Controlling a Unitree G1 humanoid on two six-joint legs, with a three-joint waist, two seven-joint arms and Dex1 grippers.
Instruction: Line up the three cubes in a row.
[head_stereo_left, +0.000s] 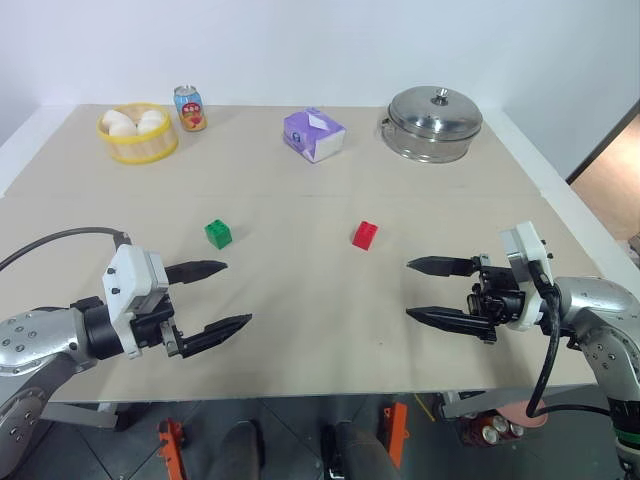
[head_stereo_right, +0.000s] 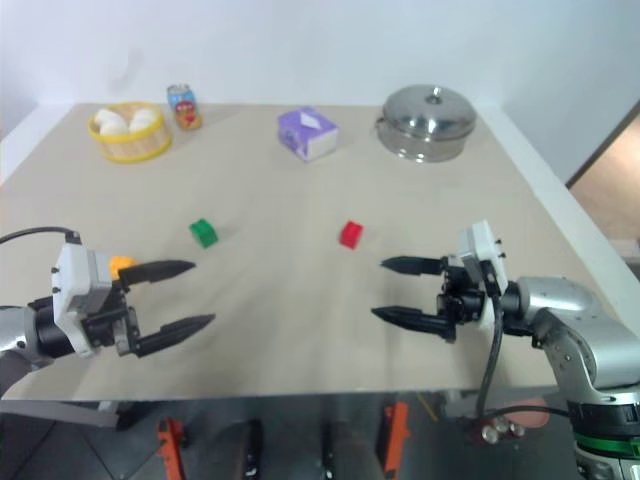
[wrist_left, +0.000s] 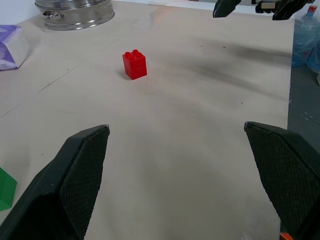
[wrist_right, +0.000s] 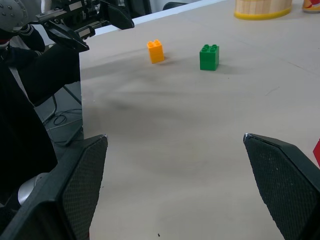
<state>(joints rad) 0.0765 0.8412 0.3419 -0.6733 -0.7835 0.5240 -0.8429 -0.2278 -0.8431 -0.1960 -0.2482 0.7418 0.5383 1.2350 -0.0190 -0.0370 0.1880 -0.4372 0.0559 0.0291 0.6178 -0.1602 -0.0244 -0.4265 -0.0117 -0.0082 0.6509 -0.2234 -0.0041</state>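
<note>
Beige table (head_stereo_left: 300, 330) bears red cube (head_stereo_left: 365, 235), green cube (head_stereo_left: 218, 233), orange cube (wrist_right: 155, 51), pot (head_stereo_left: 435, 122), tissue pack (head_stereo_left: 313, 134), can (head_stereo_left: 190, 108), basket (head_stereo_left: 137, 134)

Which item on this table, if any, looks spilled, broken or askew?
Nothing stands out. The red cube, green cube and orange cube stand upright and apart, not yet in a row. The pot is lidded; the can stands upright.

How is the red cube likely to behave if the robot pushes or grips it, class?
The red cube looks like hard moulded plastic, so probably stiff and light. Its flat base on the table suggests sliding, not rolling. It stands taller than wide, so a high push might tip it.
</note>
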